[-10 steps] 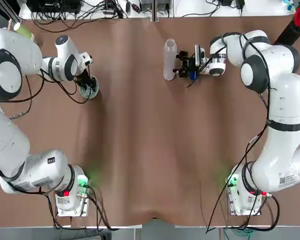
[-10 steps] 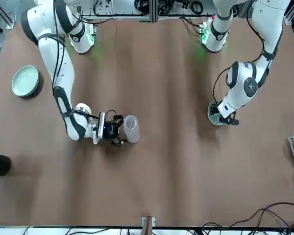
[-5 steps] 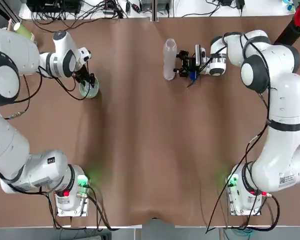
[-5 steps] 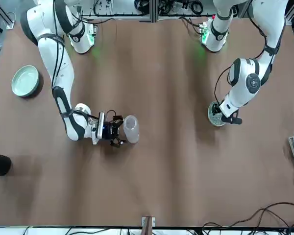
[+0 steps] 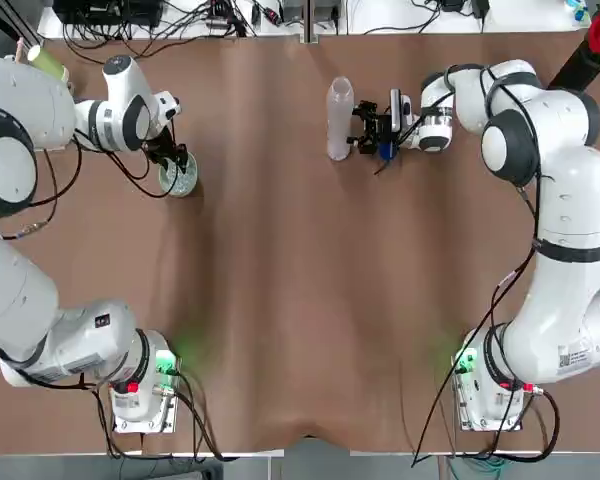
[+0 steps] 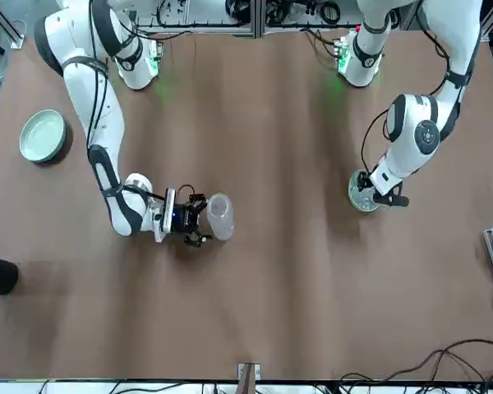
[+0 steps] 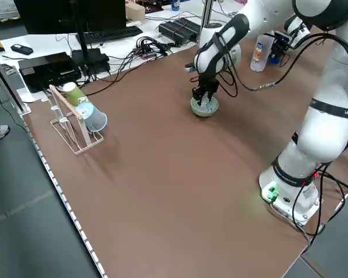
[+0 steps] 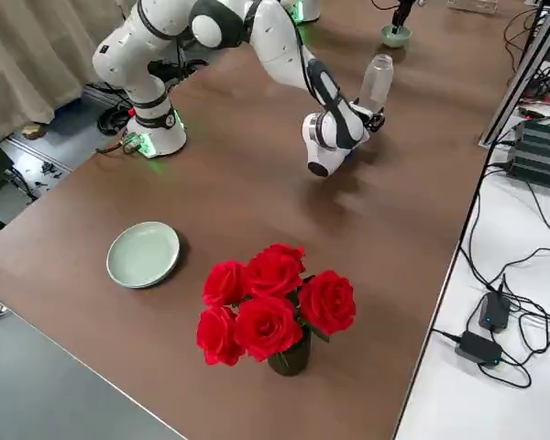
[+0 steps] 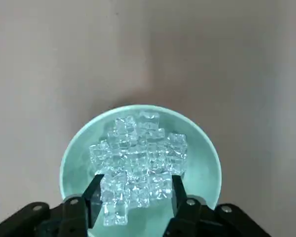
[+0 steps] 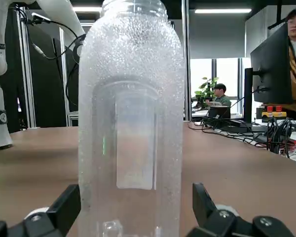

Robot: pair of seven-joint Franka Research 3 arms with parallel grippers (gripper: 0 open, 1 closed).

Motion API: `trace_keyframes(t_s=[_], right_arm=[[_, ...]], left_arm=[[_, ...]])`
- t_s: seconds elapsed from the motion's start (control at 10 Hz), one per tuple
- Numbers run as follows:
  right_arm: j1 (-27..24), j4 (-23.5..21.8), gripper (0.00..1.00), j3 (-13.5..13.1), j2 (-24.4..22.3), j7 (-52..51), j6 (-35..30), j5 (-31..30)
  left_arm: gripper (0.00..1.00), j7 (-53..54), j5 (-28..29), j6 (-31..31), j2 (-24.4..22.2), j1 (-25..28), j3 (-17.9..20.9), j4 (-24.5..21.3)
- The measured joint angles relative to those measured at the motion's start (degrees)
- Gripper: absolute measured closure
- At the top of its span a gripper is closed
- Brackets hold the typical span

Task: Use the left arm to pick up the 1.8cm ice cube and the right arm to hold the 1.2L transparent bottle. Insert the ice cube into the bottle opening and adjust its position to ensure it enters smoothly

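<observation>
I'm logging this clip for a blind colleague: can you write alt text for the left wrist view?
A pale green bowl heaped with clear ice cubes sits on a brown table, seen from directly above. The left gripper hangs over the near side of the pile, its two black fingers on either side of a cluster of cubes.

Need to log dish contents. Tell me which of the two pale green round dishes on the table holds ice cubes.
The small bowl under the left gripper is heaped with ice cubes. The other, a wider shallow dish near the red roses, holds nothing.
</observation>
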Motion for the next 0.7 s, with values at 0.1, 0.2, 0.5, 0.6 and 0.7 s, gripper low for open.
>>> trace_keyframes(t_s=[0.1,0.2,0.5,0.6,0.7], right_arm=[[0.0,0.0,0.0,0.0,0.0,0.0,0.0,0.0],[0.0,0.0,0.0,0.0,0.0,0.0,0.0,0.0],[-0.1,0.1,0.0,0.0,0.0,0.0,0.0,0.0],[-0.1,0.1,0.0,0.0,0.0,0.0,0.0,0.0],[-0.2,0.1,0.0,-0.1,0.0,0.0,0.0,0.0]], left_arm=[[0.41,-0.4,0.0,-0.1,-0.2,0.0,0.0,0.0],[0.41,-0.5,0.0,-0.1,-0.3,0.0,0.0,0.0],[0.41,-0.6,0.0,-0.1,-0.5,0.0,0.0,0.3],[0.41,-0.6,0.0,-0.1,-0.5,0.0,0.0,0.5],[0.41,-0.6,0.0,-0.1,-0.6,0.0,0.0,0.7]])
